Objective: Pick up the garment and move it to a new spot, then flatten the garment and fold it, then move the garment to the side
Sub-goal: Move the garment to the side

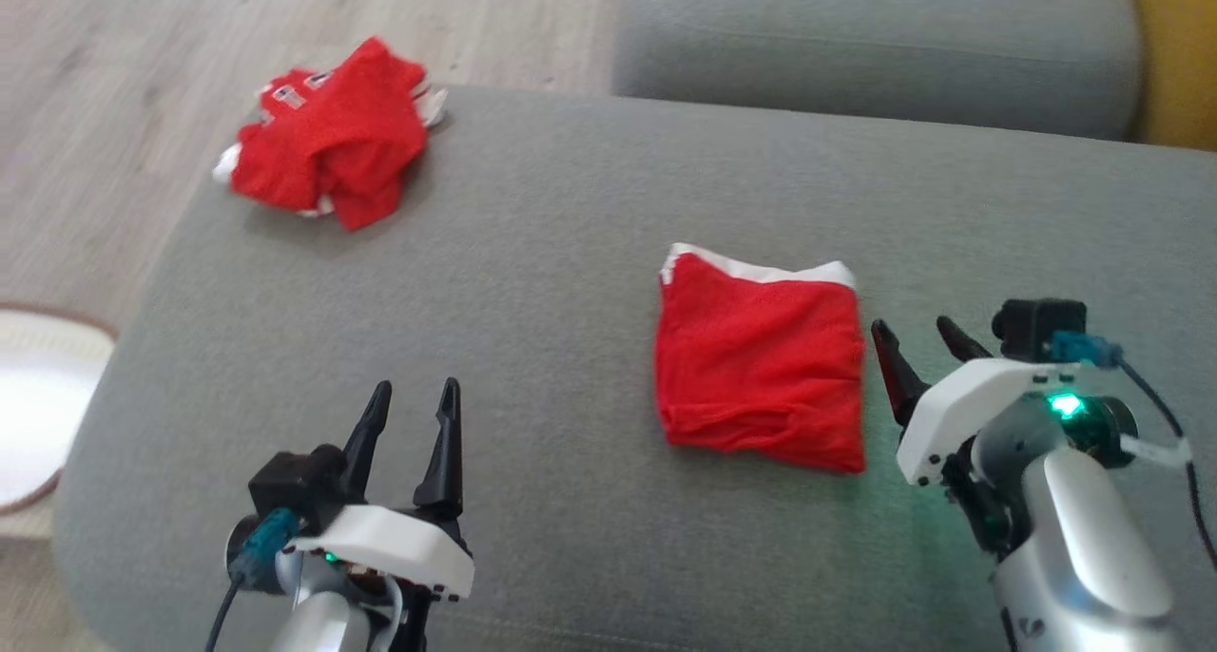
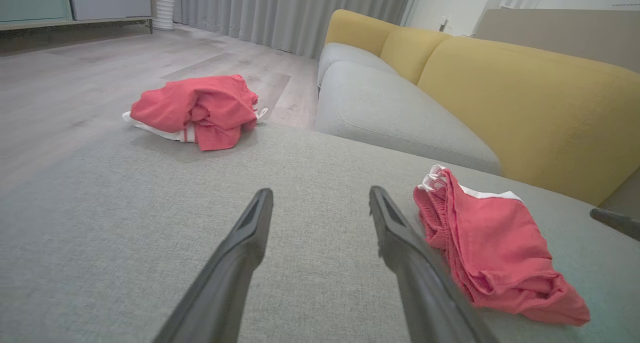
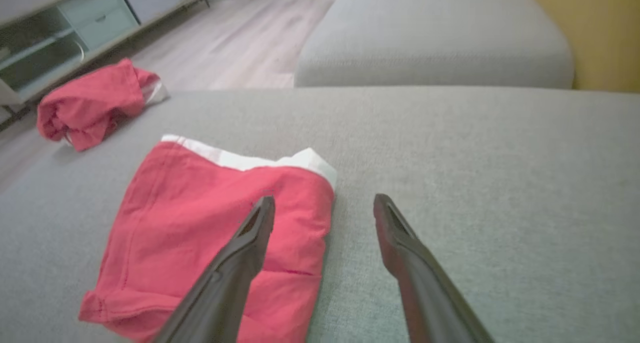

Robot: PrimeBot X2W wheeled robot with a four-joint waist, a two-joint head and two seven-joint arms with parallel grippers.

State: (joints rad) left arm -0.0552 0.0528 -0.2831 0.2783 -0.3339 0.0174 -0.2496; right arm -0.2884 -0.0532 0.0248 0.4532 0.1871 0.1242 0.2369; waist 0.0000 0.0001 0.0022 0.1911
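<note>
A folded red garment (image 1: pixel 761 362) with a white band along its far edge lies flat on the grey cushion (image 1: pixel 551 253); it also lies at the right of the left wrist view (image 2: pixel 495 248) and at the lower left of the right wrist view (image 3: pixel 210 233). My right gripper (image 1: pixel 917 338) hovers open just right of its edge, one finger over the cloth (image 3: pixel 322 205), holding nothing. My left gripper (image 1: pixel 415 400) stands open over bare cushion to the garment's left (image 2: pixel 320 198). A second, crumpled red garment (image 1: pixel 328 129) rests at the cushion's far left corner.
Another grey seat cushion (image 1: pixel 875 44) adjoins at the back, with a yellow backrest (image 2: pixel 530 103) behind it. Wooden floor (image 1: pixel 114 72) lies beyond the cushion's left edge, with a pale round basket (image 1: pixel 33 405) and a teal cabinet (image 3: pixel 65 28) farther off.
</note>
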